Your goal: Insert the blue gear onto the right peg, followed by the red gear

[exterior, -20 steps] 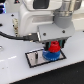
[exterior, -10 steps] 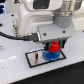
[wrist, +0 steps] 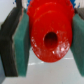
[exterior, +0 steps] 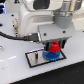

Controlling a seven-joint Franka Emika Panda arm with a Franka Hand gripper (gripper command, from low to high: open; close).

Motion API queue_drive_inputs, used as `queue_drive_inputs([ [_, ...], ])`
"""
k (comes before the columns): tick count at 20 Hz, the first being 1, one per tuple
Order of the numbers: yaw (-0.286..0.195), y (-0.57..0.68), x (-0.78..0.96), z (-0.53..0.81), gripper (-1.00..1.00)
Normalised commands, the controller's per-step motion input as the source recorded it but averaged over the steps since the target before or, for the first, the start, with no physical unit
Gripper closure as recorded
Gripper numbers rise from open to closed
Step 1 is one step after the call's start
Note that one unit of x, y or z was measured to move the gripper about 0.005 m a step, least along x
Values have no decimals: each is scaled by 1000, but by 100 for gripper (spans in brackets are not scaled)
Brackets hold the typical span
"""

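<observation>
Pincer (exterior: 53,46) down low over the plate, and it's clamped on the red gear (exterior: 54,48) — in the wrist view the red gear (wrist: 50,36) fills the frame, squeezed between the two green pads (wrist: 22,42), its dark centre hole facing the camera. Right beneath it in the exterior view sits the blue gear (exterior: 50,56), flat on the black-rimmed grey plate (exterior: 36,58), with much of its face and its toothed edge showing below and to the left of the red one. Red looks to be just above or touching blue; the blur won't let me say which. Right peg is hidden under the stack, can't be seen. Plate lies on the white counter (exterior: 15,72), near the middle, with the arm's white body looming over it and a black cable (exterior: 12,36) trailing off toward the exterior view's left.
</observation>
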Motion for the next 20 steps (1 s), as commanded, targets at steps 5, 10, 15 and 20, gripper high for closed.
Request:
queue_drive_inputs([
  [5,0,-56,197,317,100],
  [10,0,-18,78,83,100],
  [15,0,-118,132,-79,100],
  [20,0,-88,130,-143,100],
])
